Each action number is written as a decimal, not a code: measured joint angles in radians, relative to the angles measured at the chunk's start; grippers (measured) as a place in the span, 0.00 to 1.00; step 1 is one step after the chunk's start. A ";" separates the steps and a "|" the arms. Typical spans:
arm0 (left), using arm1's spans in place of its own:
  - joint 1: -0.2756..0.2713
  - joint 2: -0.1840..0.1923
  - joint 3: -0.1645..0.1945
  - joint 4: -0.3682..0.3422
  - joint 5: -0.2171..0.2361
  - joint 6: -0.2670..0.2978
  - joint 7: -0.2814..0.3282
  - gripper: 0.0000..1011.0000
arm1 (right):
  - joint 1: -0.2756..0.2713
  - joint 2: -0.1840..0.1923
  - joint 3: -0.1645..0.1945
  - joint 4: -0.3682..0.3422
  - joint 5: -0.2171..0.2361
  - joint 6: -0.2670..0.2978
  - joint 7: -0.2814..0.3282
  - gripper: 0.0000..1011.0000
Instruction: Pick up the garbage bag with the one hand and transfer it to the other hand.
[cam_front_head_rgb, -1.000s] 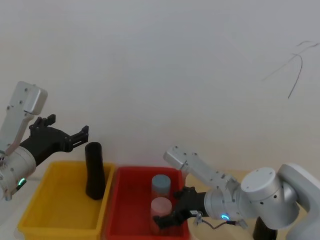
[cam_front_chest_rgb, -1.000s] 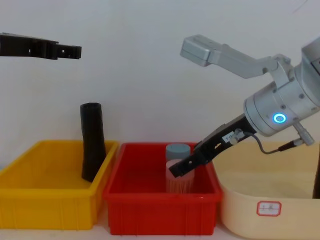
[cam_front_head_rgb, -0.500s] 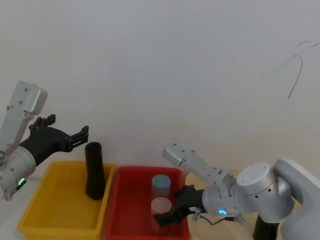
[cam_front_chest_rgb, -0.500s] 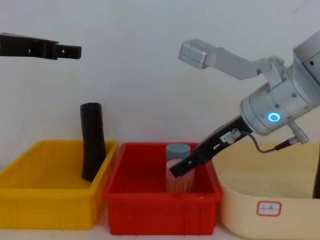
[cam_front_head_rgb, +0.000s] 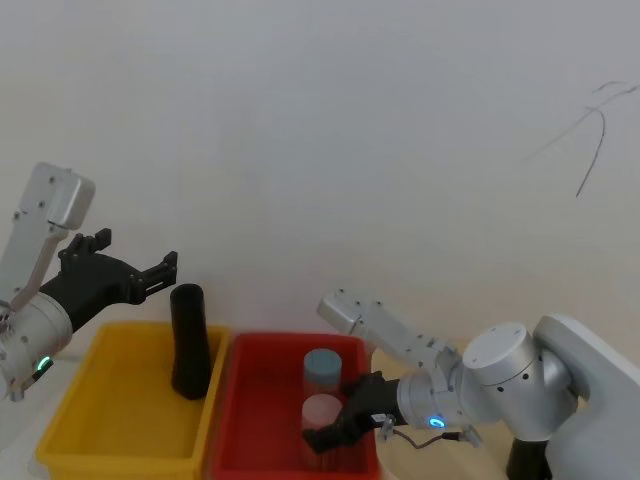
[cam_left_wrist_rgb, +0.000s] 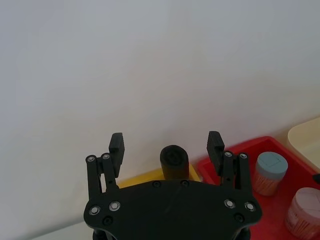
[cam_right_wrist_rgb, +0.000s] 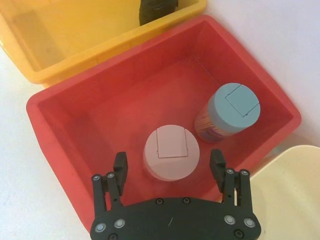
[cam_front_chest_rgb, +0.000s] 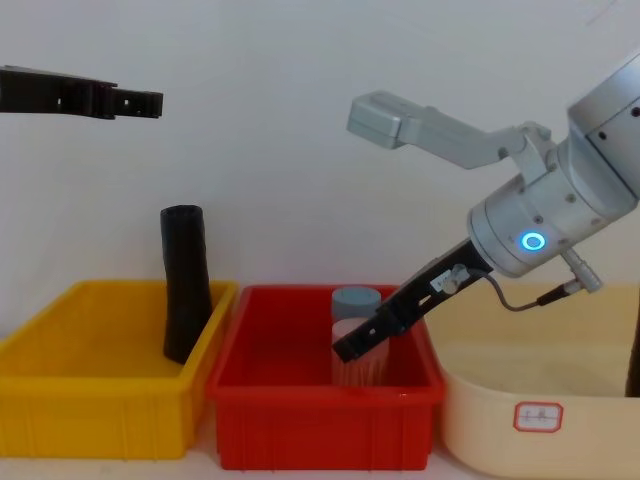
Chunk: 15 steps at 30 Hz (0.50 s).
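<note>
While left gripper (cam_front_chest_rgb: 145, 101) hangs spread, upper left, right gripper (cam_right_wrist_rgb: 168, 159) gapes at pink-lidded jar (cam_right_wrist_rgb: 171, 150) in glossy red bin (cam_right_wrist_rgb: 100, 115); matte black cylinder (cam_front_head_rgb: 188, 340) leans in yellow bin (cam_front_head_rgb: 110, 455); white wall (cam_front_head_rgb: 350, 120).

Three bins: yellow bin (cam_front_head_rgb: 118, 447), red bin (cam_front_chest_rgb: 320, 422), cream bin (cam_front_chest_rgb: 490, 430). Two jars: blue-capped jar (cam_front_head_rgb: 322, 366), pink-capped jar (cam_front_head_rgb: 322, 411). Two black rolls (cam_front_head_rgb: 188, 340). Two end effectors: left end effector (cam_left_wrist_rgb: 166, 145), right end effector (cam_front_chest_rgb: 347, 350).

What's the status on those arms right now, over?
Left pincer open, high above yellow bin. Right pincer open, down in red bin at pink-lidded jar. Black roll leaning in yellow bin, untouched. Nothing between it and left pincer.
</note>
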 joint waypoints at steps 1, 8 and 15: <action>0.000 0.000 0.000 0.000 0.000 0.000 0.000 0.99 | 0.001 -0.002 -0.001 0.003 -0.001 -0.001 0.001 0.99; 0.000 0.000 0.000 0.000 0.000 0.000 0.000 0.99 | 0.013 -0.017 -0.009 0.032 -0.013 -0.006 0.010 0.99; 0.000 0.000 0.000 0.000 0.000 0.000 0.000 0.99 | 0.019 -0.027 -0.015 0.053 -0.023 -0.010 0.017 0.99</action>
